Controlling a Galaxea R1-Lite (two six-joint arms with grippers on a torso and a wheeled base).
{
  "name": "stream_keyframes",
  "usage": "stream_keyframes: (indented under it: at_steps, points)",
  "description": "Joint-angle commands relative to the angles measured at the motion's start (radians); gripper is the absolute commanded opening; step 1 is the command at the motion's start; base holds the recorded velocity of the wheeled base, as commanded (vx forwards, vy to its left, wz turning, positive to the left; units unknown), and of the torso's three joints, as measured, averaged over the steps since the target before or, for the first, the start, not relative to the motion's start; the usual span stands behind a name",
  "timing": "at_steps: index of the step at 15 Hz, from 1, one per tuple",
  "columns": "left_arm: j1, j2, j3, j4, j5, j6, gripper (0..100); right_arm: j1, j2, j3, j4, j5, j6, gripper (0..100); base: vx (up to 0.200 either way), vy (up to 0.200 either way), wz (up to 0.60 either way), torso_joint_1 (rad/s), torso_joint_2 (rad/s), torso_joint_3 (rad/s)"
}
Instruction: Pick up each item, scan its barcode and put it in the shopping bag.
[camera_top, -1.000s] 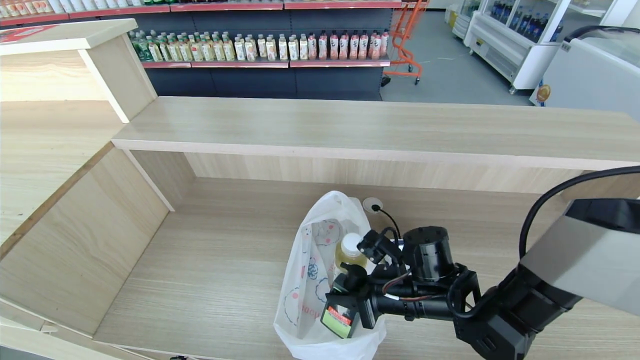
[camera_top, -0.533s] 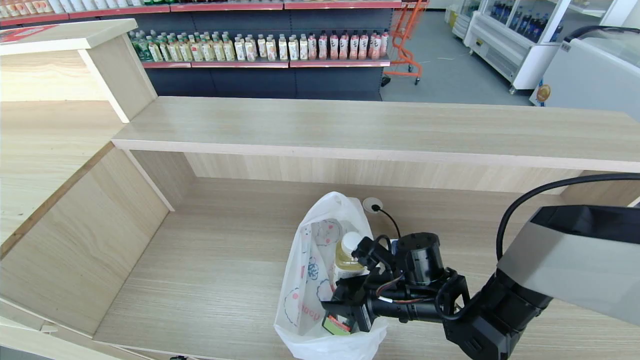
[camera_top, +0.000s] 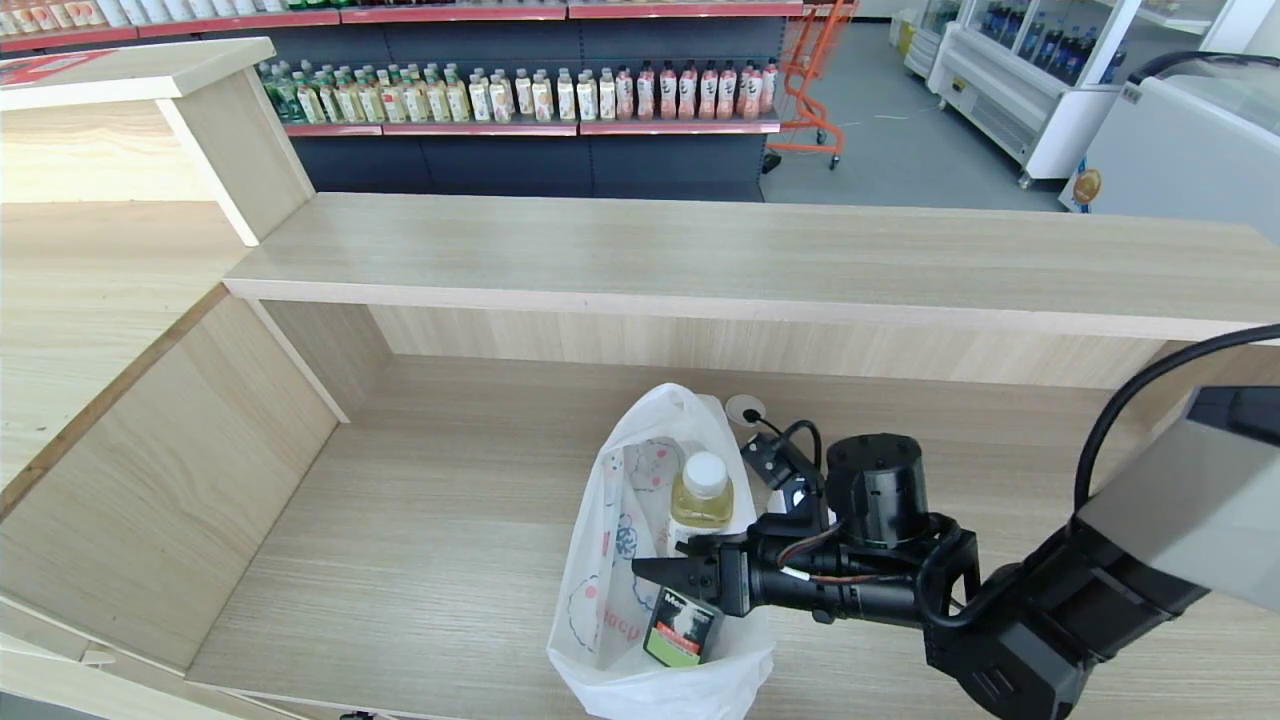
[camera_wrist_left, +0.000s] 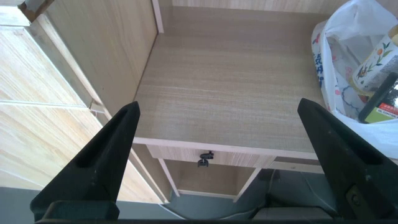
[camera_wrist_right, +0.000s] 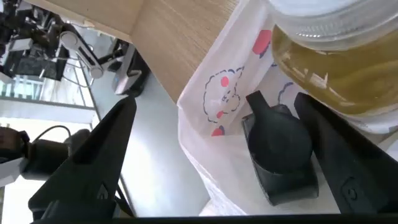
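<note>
And it's away! A second ago the right gripper (camera_top: 672, 568) had the dark pump bottle pinched above the shopping bag (camera_top: 600, 590). It dipped into the mouth of the bag, and now the jaws stand spread wide with nothing between them. The pump bottle lies directly beneath them, inside the bag and leaning against its near wall. The gripper has lifted a touch, so there's daylight between fingers and pump bottle.

That looks like a clean drop, so this item counts as bagged. The other bottle (camera_top: 702, 490), white cap and yellow liquid, stands upright in the bag just beyond the jaws. The arm will want to back out without snagging the plastic.

The left gripper (camera_wrist_left: 219, 106) hangs well off to the side, also wide open and holding nothing.

On writing, the pump bottle shows a red and green label with pale lettering, too small to make out. The bag carries a pink and blue cartoon print.
</note>
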Motion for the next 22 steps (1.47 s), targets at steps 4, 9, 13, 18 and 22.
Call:
stream_keyframes:
  at_steps: [4, 9, 13, 18, 22]
  points:
    - [0.000, 0.000, 0.000, 0.000, 0.000, 0.000, 100, 0.004, -0.124, 0.033, 0.001, 0.002, 0.137, 100, 0.000, 0.000, 0.00, 0.000, 0.00, 0.000]
    - [0.000, 0.000, 0.000, 0.000, 0.000, 0.001, 100, 0.004, -0.179, 0.029, 0.001, 0.004, 0.221, 100, 0.000, 0.000, 0.00, 0.000, 0.00, 0.000]
    - [0.000, 0.000, 0.000, 0.000, 0.000, 0.000, 100, -0.012, -0.232, 0.039, 0.009, 0.001, 0.232, 100, 0.000, 0.000, 0.00, 0.000, 0.00, 0.000]
    - [0.000, 0.000, 0.000, 0.000, 0.000, 0.000, 100, -0.163, -0.453, 0.090, 0.128, 0.001, -0.035, 100, 0.000, 0.000, 0.00, 0.000, 0.00, 0.000]
    - [0.000, 0.000, 0.000, 0.000, 0.000, 0.000, 100, -0.269, -0.801, 0.283, 0.247, -0.154, -0.207, 100, 0.000, 0.000, 0.00, 0.000, 0.00, 0.000]
